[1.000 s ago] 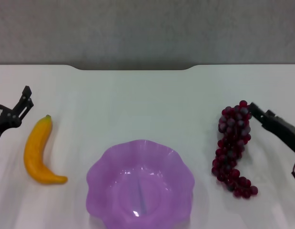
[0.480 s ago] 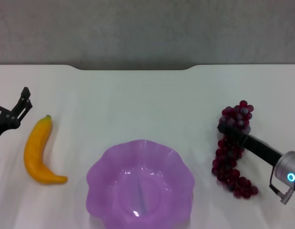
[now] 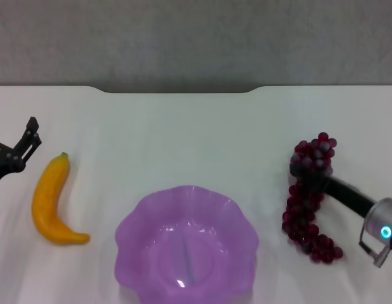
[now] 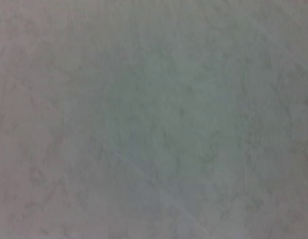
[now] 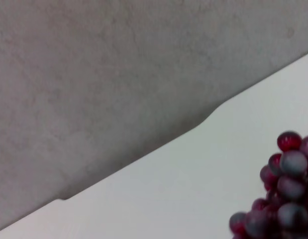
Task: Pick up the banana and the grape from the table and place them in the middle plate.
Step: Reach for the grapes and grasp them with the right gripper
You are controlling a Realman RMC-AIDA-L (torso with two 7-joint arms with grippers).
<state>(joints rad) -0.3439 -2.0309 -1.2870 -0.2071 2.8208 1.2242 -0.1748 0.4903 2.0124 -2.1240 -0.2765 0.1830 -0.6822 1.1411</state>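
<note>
Right gripper (image 3: 304, 174) tips above the grape (image 3: 308, 196), jaw state unclear; left gripper (image 3: 21, 149) cut off by edge.

The banana (image 3: 50, 202), curved yellow-orange with a green tip, lies on the white table (image 3: 183, 133) at the left; the translucent purple middle plate (image 3: 186, 244), scallop-rimmed, sits centre-front; the grape (image 3: 308, 196), a long dark-red bunch, lies at the right.

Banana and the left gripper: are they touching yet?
Apart. The head view shows bare white table between the left gripper and the banana's green stem tip; the banana lies flat, untouched.
</note>
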